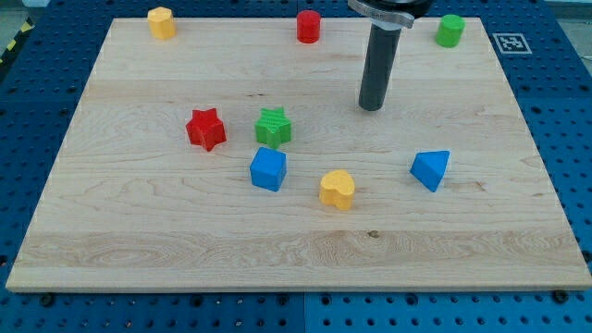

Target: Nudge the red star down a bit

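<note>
Nothing is yet done: the red star (pixel 206 129) is untouched, well to the view's left of my tip (pixel 371 107), slightly lower. No fingers are fitted; approach and push remain.

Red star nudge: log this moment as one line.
task: nudge red star down | my tip: upper right of star, apart | green star: right of red star | contact: none

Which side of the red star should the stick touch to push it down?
There is no gripping here, only pushing. My tip should probably meet the red star on its upper point, coming from the view's top. It lies flat with bare board below; the green star sits just right, so stay centred.
</note>
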